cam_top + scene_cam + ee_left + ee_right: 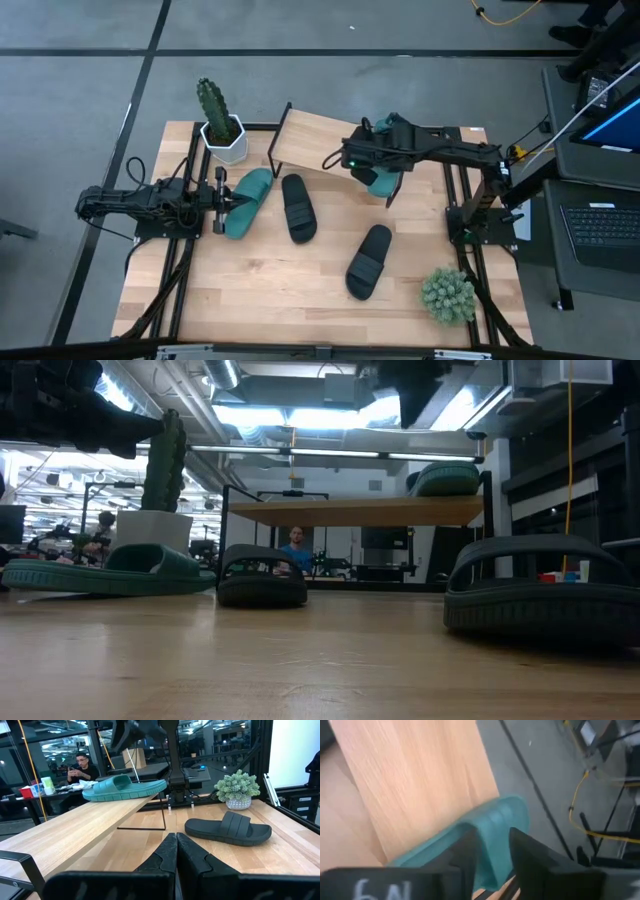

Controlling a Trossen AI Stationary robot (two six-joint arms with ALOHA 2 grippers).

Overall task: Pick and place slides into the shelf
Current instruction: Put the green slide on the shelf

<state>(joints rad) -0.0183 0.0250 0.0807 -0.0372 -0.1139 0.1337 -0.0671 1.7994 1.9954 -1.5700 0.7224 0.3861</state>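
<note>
Counter [250, 300] from your left: left gripper [219, 201] pressed together, beside a teal-green rubber slide [247, 202]. Next come two black rubber slides [298, 207] [369, 260] flat on the wood. Right gripper [385, 180] is partly open over the strap of a second teal-green slide [124, 788] resting on the slanted light-wood shelf [312, 143].
</note>
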